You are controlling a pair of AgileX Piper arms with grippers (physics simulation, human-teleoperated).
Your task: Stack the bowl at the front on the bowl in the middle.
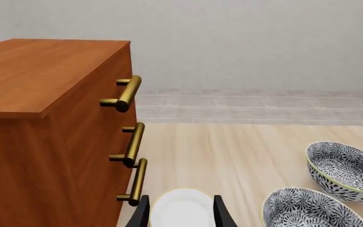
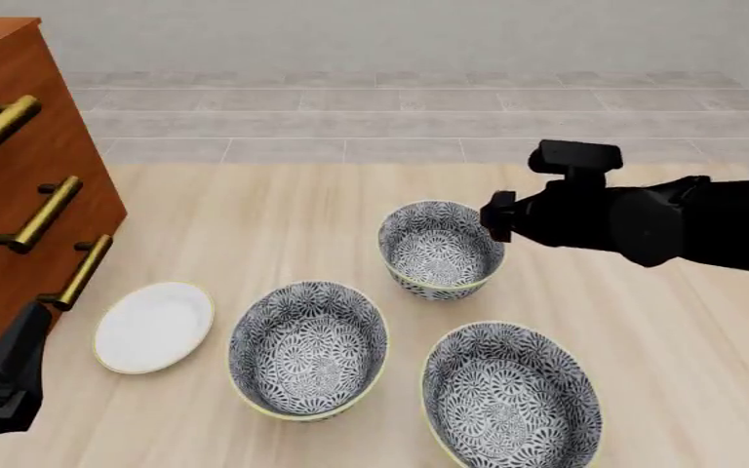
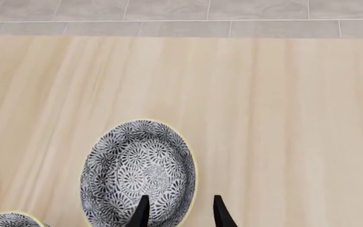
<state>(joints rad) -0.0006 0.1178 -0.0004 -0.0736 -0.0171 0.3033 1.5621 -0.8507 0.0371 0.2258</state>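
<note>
1. A wooden drawer chest (image 2: 56, 146) with brass handles (image 2: 39, 213) stands at the table's left; a white plate (image 2: 153, 325) lies beside it, and a third bowl (image 2: 511, 395) sits nearest the arms.
2. The bowl at the front (image 2: 440, 249) sits farthest out, and the bowl in the middle (image 2: 307, 346) lies near it, apart.
3. The right gripper (image 3: 180, 213) reaches in level, its jaws parted astride that far bowl's rim.
4. The left gripper (image 1: 181, 215) hangs low, released, facing the plate.
</note>
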